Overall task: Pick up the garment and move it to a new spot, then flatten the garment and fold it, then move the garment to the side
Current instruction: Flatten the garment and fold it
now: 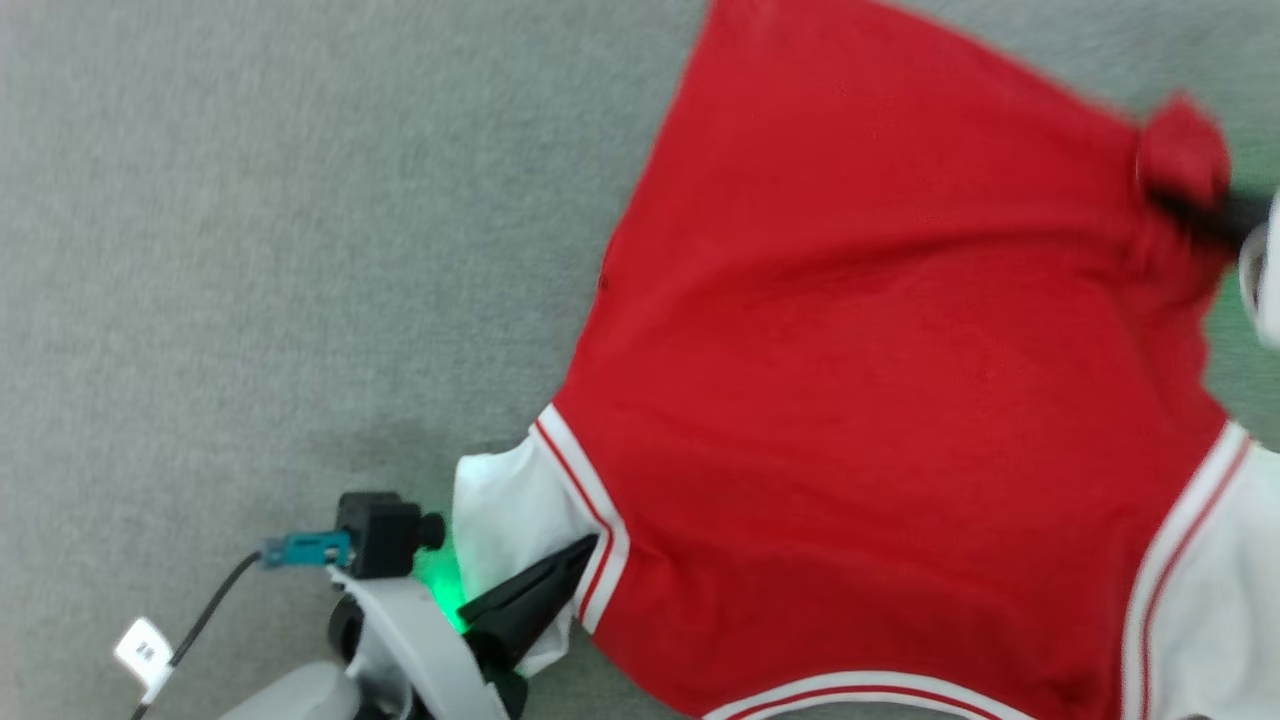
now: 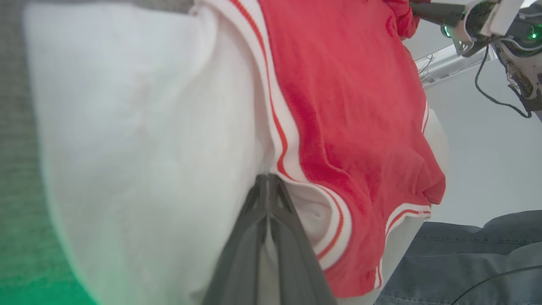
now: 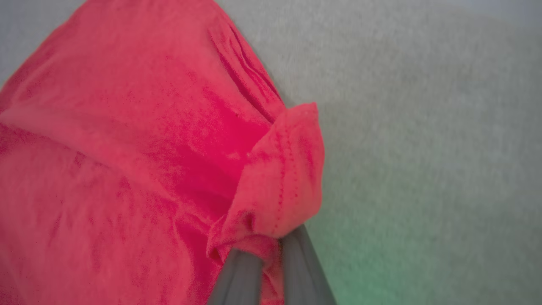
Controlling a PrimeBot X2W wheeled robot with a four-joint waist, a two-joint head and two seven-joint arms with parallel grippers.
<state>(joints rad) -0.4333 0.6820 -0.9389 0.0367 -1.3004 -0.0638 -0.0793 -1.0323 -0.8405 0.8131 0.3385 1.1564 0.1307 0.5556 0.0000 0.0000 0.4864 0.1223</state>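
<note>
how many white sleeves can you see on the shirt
2 on the garment. One sleeve lies at the head view's lower left, where the left gripper's fingers pinch it; the other sleeve is at the lower right, partly cut off by the frame edge.

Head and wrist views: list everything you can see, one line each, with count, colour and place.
shirt: one, red with white sleeves and striped trim, spread across the right half of the head view
surface: one, grey, beneath the shirt
denim: one piece, blue-grey, lower right of the left wrist view; cannot tell what it belongs to
left claw: one, dark, lower left of the head view, shut on the shirt at the sleeve seam
right claw: one, dark, right edge of the head view, shut on a bunched red corner of the shirt
</note>
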